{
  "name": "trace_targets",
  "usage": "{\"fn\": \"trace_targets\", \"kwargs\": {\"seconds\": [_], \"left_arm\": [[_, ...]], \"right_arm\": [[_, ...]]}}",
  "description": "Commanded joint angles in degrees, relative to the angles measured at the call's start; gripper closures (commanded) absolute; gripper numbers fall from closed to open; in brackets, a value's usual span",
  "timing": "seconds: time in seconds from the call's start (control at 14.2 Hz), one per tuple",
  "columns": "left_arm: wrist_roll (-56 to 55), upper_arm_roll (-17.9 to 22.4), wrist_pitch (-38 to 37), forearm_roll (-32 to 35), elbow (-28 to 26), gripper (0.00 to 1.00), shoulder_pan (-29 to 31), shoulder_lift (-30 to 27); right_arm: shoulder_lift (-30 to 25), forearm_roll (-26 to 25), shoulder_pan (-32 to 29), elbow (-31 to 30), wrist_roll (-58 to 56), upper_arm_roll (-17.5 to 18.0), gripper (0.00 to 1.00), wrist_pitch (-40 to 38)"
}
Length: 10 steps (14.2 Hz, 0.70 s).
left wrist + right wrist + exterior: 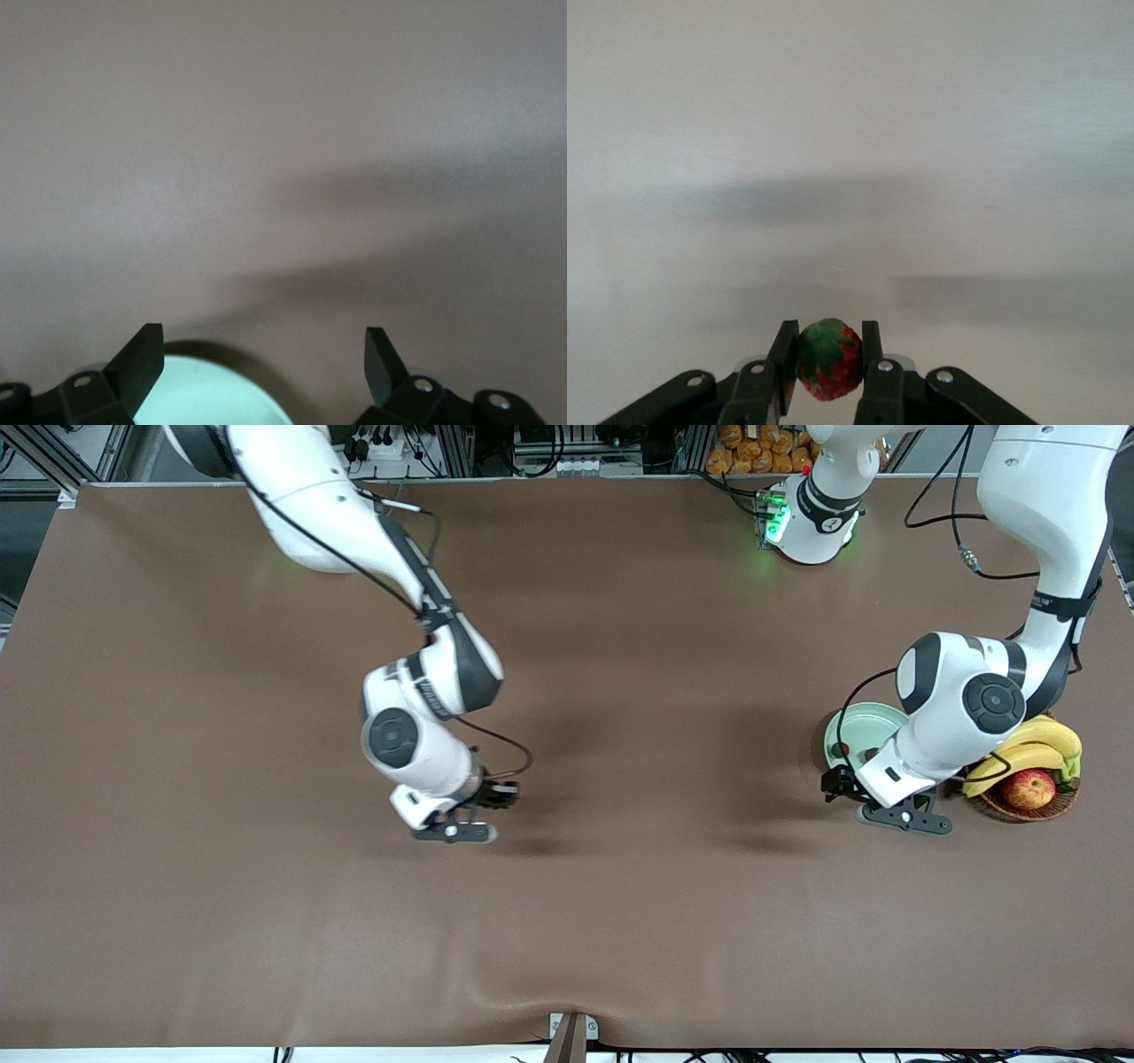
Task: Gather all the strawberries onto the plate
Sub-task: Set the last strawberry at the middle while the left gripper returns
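One strawberry (828, 361), red with a green leafy cap, is clamped between the fingers of my right gripper (828, 329). That gripper (499, 794) hangs over the bare middle of the table. The pale mint-green plate (861, 726) lies toward the left arm's end of the table, next to the basket, and the left arm covers much of it. My left gripper (834, 783) is open over the plate's edge with nothing between its fingers. In the left wrist view the plate's rim (213, 390) shows just under the left gripper (263, 342).
A brown wicker basket (1001, 804) with bananas (1036, 748) and a red-yellow apple (1028, 788) stands beside the plate, at the left arm's end of the table. A brown mat (620, 903) covers the whole table.
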Motion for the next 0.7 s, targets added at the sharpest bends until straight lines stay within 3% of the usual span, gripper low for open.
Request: {"fn": "trace_targets", "kwargs": {"seconds": [0.0, 0.35, 0.63], "left_arm": [[-0.91, -0.18, -0.24, 0.76, 4.71, 0.00, -1.43, 3.41], [-4.06, -0.18, -0.24, 0.76, 6.92, 0.00, -3.80, 6.32], [-9.07, -0.18, -0.15, 0.76, 7.01, 0.00, -7.40, 7.64]], "right_arm": [[5.79, 1.00, 2.93, 5.48, 2.93, -0.41, 1.00, 6.80], [12.91, 1.00, 7.68, 13.03, 10.20, -0.33, 1.00, 11.65], [16.52, 0.92, 11.19, 15.07, 16.71, -0.33, 0.97, 17.45]]}}
